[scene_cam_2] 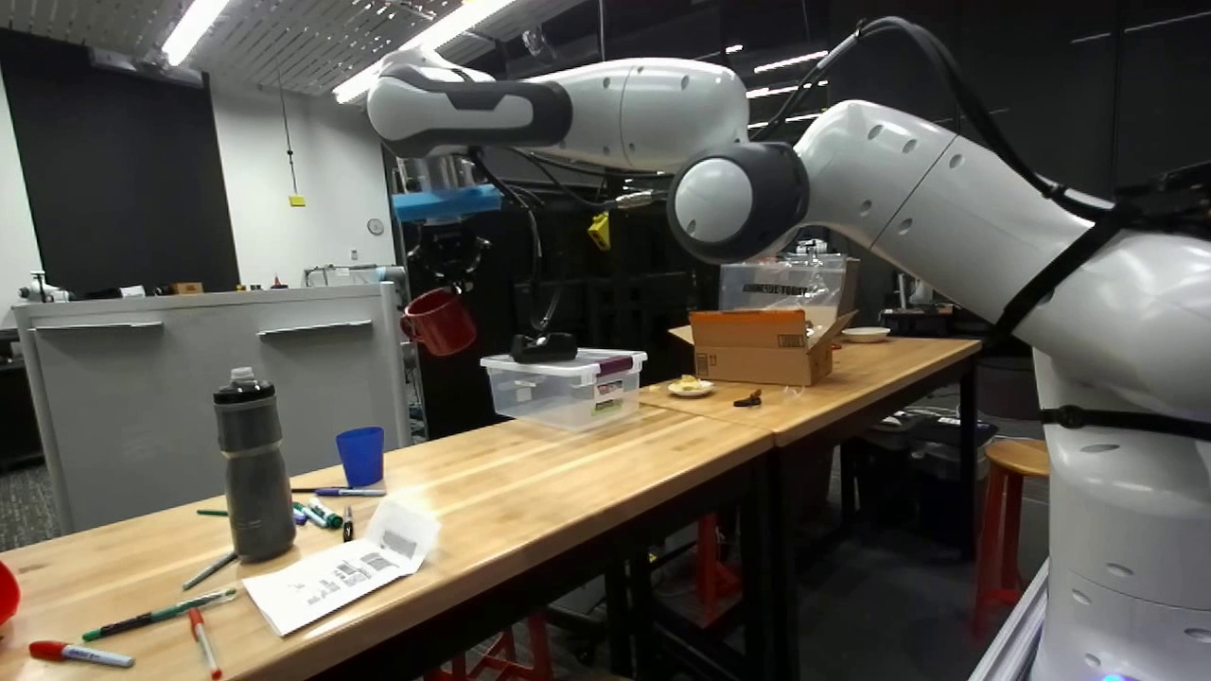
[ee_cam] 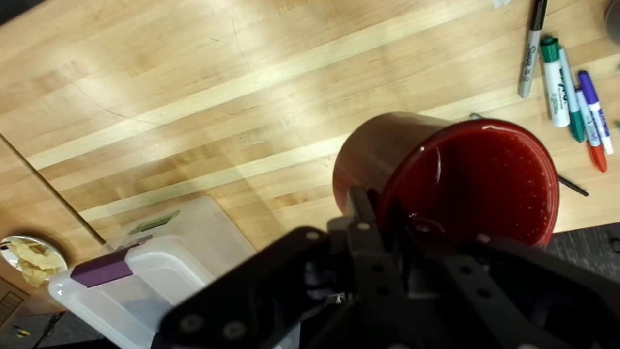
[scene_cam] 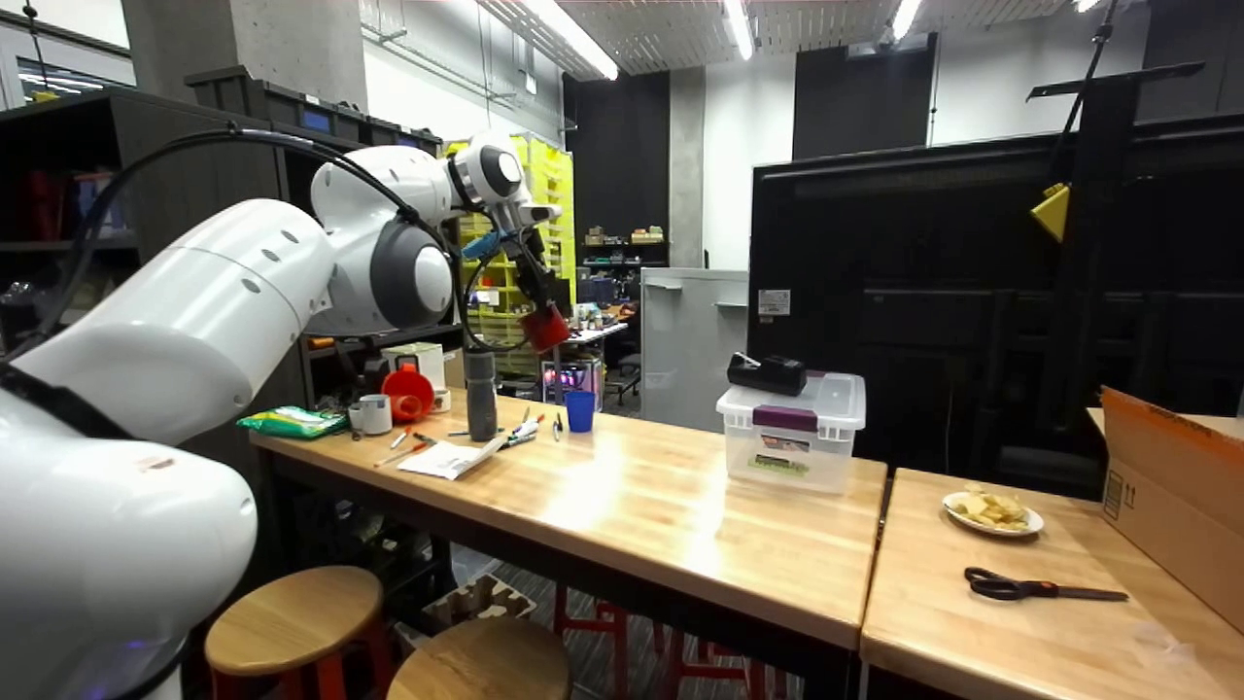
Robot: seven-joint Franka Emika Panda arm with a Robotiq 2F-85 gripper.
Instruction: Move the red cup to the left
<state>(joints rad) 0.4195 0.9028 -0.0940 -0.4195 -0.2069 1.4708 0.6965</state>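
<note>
Up in the air over the wooden surface: red cup, fingers clamped on it. They pinch the wall at the rim, one along the outside; the second is lost in shadow in the wrist view, exact spot can't be read. Cup is tilted, handle on its left in an exterior view, and clear of the surface in both exterior views. Wrist view puts it right of the clear storage box, well apart, mouth angled to the camera, markers further right on the surface.

Arm is stretched out; blue strip at the wrist, above the fingers.

Same surface: blue cup upright near the far edge. Gray bottle upright, markers and pens lying near it. Folded white paper near the stool-side edge. Storage box at one end, black object on its lid. White mug, orange-red container and green packet grouped at the opposite end.

Second surface, just beside the first: plate of chips, black scissors near it, cardboard box with flaps out.

Two wooden stools in front, below surface height.
</note>
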